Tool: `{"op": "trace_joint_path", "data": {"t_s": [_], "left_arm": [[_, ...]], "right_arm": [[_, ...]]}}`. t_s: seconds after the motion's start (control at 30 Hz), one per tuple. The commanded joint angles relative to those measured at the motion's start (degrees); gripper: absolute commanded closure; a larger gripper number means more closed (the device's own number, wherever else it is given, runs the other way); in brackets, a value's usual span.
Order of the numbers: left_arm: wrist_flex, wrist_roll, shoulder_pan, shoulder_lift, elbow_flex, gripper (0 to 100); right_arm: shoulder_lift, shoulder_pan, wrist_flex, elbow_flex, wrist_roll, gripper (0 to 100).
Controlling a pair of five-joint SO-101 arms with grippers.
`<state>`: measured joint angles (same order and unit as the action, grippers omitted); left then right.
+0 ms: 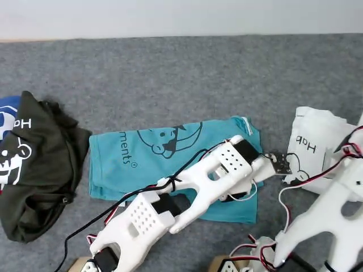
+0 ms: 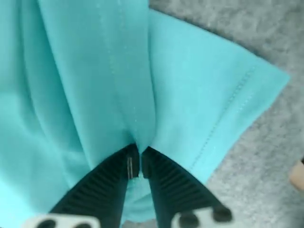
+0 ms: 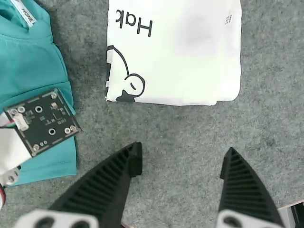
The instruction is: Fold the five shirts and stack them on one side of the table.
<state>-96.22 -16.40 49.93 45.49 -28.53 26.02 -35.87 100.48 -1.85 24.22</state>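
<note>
My left gripper (image 2: 137,159) is pinched tight on a fold of the teal shirt (image 2: 95,80), right at a ridge where the cloth bunches up. The teal shirt lies partly folded in the middle of the grey table (image 1: 170,73), with my left arm lying across it. My right gripper (image 3: 183,161) is wide apart and holds nothing. It hangs over bare table, just beside the white shirt (image 3: 175,52), which looks folded and sits on the right side. Far on the left is a dark shirt (image 1: 39,164) in a messy heap, with a blue shirt (image 1: 8,110) peeking out behind it. So I can see 4 shirts, and I think only 1 is done. Here is what could go wrong. I hold only a thin bit of cloth, so it could slip out if I pull fast. If I have grabbed more than 1 layer, the whole shirt may drag along and the fold may come undone. The teal shirt could also slide into the white shirt and mess it up. My right gripper is near the small board (image 3: 42,121) on my left wrist, so the 2 arms could bump.
</note>
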Motion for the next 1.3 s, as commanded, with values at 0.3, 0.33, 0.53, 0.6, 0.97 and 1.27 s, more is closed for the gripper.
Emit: {"op": "trace_joint_path", "data": {"t_s": [0.3,0.33,0.53,0.6,0.97,1.27], "left_arm": [[-4.22,-0.53,6.59,-11.96,5.41,99],[-4.22,-0.62,6.24,-12.13,6.11,99],[-2.2,-2.02,0.97,-8.62,6.73,99],[-0.44,-2.99,-1.32,-7.38,6.73,99],[3.16,-4.22,-10.64,-5.98,-1.63,99],[3.52,-5.45,-18.64,1.67,-10.24,99]], "right_arm": [[1.71,-0.92,2.33,0.44,-0.26,72.5],[1.71,-0.92,2.33,0.44,-0.26,72.5],[1.71,-0.92,2.24,0.35,-0.26,72.5],[1.71,-0.92,2.24,0.26,-0.26,72.5],[1.63,-0.66,2.24,0.18,-0.26,72.5],[1.63,-0.66,2.24,0.18,-0.26,72.5]]}}
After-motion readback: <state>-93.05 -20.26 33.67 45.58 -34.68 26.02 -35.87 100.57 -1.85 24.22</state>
